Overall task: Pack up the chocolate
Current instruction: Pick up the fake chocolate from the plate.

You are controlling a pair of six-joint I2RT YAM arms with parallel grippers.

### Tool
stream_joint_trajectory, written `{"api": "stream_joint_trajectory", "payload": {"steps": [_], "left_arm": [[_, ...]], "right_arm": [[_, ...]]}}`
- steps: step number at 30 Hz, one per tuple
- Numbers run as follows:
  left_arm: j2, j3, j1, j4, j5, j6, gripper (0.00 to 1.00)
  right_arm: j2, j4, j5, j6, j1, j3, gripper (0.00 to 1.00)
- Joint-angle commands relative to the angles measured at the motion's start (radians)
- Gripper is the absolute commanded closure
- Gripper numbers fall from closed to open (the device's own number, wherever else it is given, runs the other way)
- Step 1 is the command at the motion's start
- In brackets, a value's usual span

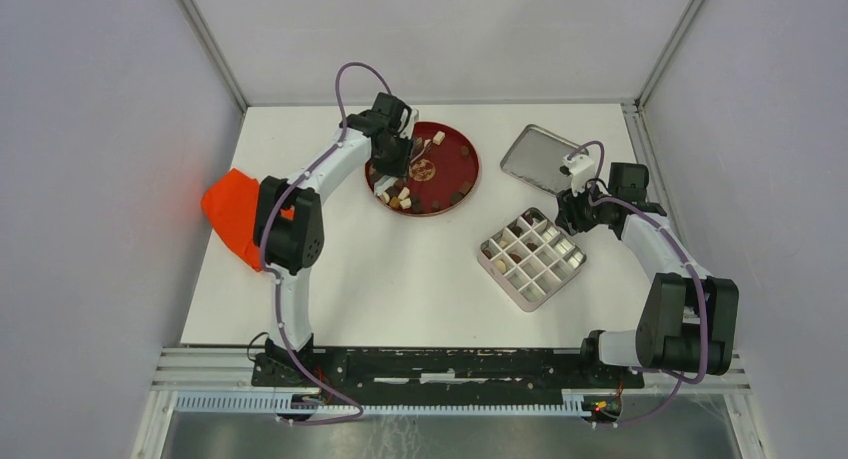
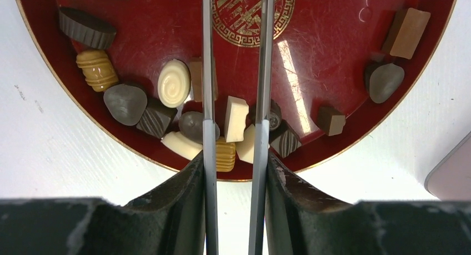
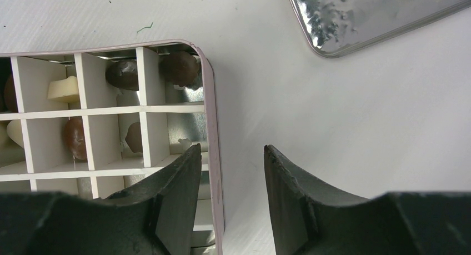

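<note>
Roughly seventeen chocolates point(image 2: 174, 83) sit on one red plate point(image 2: 333, 55).

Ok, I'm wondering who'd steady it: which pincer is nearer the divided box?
Right. The right pincer is at the divided box, open jaws straddling its rim. The left pincer, clamping tweezers, is over the red plate, well apart from the box.

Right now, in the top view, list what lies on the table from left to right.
Orange object → red plate → divided box. Metal lid left out: it lies beyond the box.
</note>
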Motion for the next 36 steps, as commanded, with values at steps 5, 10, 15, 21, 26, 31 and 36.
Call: {"api": "stream_joint_trajectory", "payload": {"steps": [5,10,15,21,26,31,36], "left_arm": [[0.039,0.079,-0.001,0.010,0.006,-0.021,0.56],[0.066,0.116,-0.001,0.003,0.009,-0.024,0.56],[0.103,0.170,-0.001,-0.014,-0.010,-0.035,0.56],[0.157,0.240,-0.002,-0.041,-0.016,-0.048,0.56],[0.177,0.267,-0.001,-0.052,-0.006,-0.059,0.60],[0.162,0.264,-0.001,-0.062,-0.006,-0.060,0.92],[0.096,0.217,-0.002,-0.060,-0.012,-0.059,0.98]], "right_arm": [[-0.015,0.009,-0.026,-0.018,-0.007,0.009,0.49],[-0.017,0.007,-0.026,-0.018,-0.008,0.009,0.48],[-0.016,0.006,-0.027,-0.018,-0.008,0.009,0.48],[-0.017,0.006,-0.027,-0.018,-0.009,0.009,0.49],[-0.016,0.007,-0.028,-0.019,-0.010,0.009,0.48],[-0.016,0.007,-0.030,-0.020,-0.010,0.009,0.49],[-0.017,0.005,-0.030,-0.018,-0.011,0.010,0.48]]}}
